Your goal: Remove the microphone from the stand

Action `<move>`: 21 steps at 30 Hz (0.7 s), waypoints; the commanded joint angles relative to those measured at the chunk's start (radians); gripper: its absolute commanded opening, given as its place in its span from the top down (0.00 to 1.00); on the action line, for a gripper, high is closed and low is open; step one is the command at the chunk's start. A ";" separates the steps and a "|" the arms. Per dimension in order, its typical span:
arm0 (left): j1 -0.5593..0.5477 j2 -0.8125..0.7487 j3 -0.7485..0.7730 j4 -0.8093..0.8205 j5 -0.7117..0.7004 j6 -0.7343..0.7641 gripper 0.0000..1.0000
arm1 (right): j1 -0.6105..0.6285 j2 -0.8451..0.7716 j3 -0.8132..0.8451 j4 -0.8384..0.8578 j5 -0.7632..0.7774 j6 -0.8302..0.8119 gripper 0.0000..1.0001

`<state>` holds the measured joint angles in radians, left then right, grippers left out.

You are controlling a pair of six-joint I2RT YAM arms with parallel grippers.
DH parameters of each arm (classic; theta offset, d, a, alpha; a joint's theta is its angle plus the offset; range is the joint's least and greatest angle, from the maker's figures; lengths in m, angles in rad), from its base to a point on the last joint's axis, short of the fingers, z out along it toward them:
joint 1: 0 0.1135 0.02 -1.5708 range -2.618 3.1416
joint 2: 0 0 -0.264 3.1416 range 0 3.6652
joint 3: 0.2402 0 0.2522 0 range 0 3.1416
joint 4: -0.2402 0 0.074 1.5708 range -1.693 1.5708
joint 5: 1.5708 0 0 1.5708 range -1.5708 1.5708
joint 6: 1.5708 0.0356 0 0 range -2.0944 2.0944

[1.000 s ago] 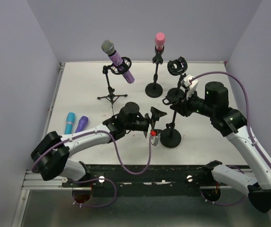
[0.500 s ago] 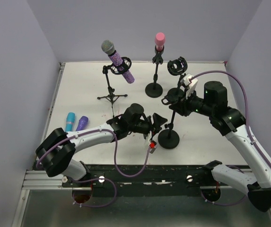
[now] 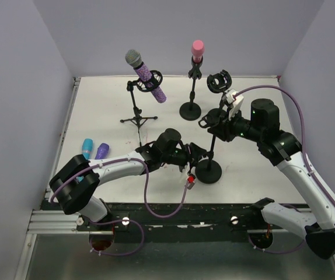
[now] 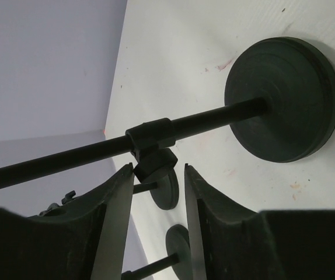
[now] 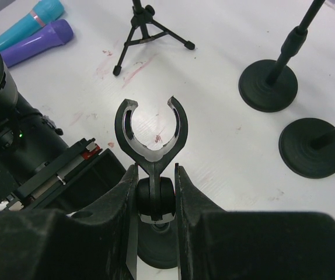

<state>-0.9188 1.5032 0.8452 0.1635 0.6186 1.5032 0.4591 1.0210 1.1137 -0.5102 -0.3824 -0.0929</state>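
Observation:
A purple glitter microphone [image 3: 147, 76] sits tilted in a tripod stand [image 3: 137, 111]. A pink microphone [image 3: 197, 51] stands upright in a round-base stand [image 3: 190, 109]. My right gripper [image 3: 215, 123] is shut on the swivel joint [image 5: 154, 198] below the empty clip [image 5: 150, 131] of the near stand [image 3: 209, 170]. My left gripper [image 3: 198, 155] is open beside this stand's pole [image 4: 202, 119]. In the left wrist view its fingers [image 4: 112, 221] flank the pole's collar knob [image 4: 153, 163] without touching it.
A teal microphone [image 3: 86, 146] and a purple one [image 3: 101, 150] lie at the left, also in the right wrist view [image 5: 36, 44]. A third stand with an empty shock-mount clip [image 3: 219, 81] stands behind my right gripper. The near stand's round base [image 4: 281, 99] rests on the white table.
My left gripper has moved down beside the near stand's pole. My right gripper, holding the stand's top, has shifted slightly left.

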 commanded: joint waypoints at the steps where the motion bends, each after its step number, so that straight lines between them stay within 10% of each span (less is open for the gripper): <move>1: -0.011 0.031 0.032 -0.008 -0.031 -0.009 0.55 | 0.006 0.005 0.032 0.042 -0.020 0.041 0.99; 13: -0.018 0.034 0.032 0.037 -0.017 -0.156 0.80 | 0.006 0.014 0.043 0.027 -0.010 0.044 0.99; 21: -0.018 0.034 0.092 -0.036 0.084 -0.565 0.98 | 0.004 0.025 0.041 0.029 -0.007 0.050 0.99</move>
<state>-0.9234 1.5269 0.8803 0.1871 0.5877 1.2694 0.4591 1.0363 1.1240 -0.5098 -0.3817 -0.0864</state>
